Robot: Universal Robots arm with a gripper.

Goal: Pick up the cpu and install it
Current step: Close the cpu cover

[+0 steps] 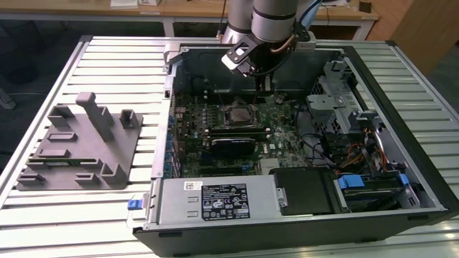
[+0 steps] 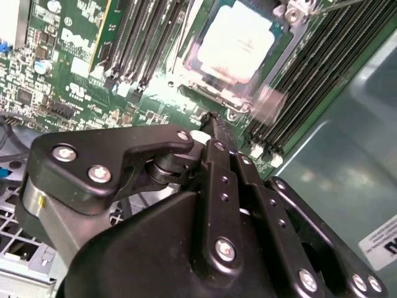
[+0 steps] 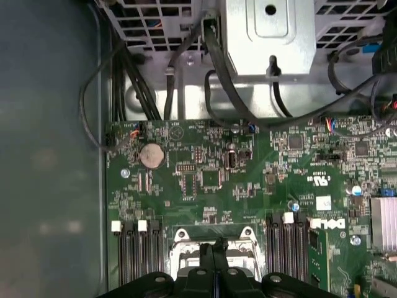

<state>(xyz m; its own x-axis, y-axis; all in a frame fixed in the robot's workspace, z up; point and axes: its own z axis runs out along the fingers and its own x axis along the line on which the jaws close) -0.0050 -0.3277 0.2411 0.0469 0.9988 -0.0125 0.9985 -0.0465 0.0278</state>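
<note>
the black two-fingered gripper hangs over the green motherboard inside the open black computer case, its fingers clenched together on nothing. the small square silvery-grey cpu lies flat in its metal-framed socket, just beyond the fingertips, untouched.

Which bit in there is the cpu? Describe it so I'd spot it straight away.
Start with the open black computer case and the green circuit board on its floor. In the second wrist view, just beyond the black claw, a metal frame between rows of long dark slots holds the cpu. It is the only flat, pale silvery square among them.
</note>
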